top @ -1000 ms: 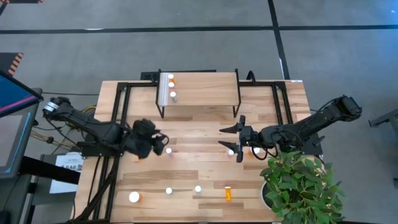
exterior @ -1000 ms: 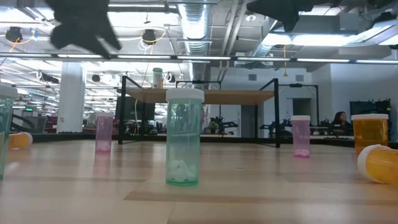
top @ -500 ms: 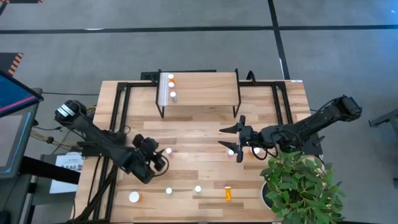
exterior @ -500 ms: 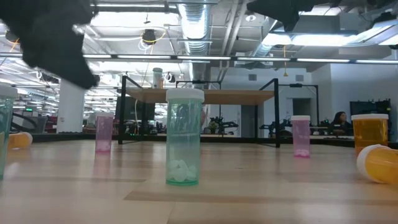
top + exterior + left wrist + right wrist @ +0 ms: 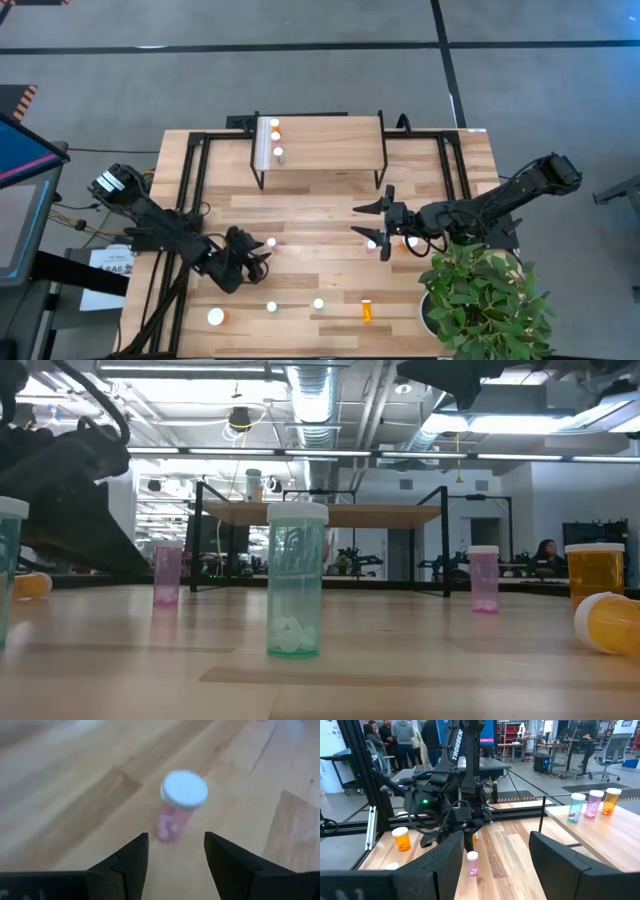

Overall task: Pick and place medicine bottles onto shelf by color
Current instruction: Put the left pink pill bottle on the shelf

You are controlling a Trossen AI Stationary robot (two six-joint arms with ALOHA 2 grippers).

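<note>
Pink bottle [image 5: 176,807] standing upright on the table [image 5: 330,262], just ahead of the left gripper [image 5: 176,851], which has swung down beside it, fingers apart. Right gripper [image 5: 378,225] is hovering open. The high and right wrist views are showing three bottles [image 5: 590,802] on the shelf [image 5: 615,835].

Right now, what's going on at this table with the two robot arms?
The left pincer is open, lined up on an upright pink bottle on the table, not gripping it yet. The right pincer hangs open mid-table, holding nothing. Three bottles already stand on the shelf; several more wait on the tabletop.
</note>
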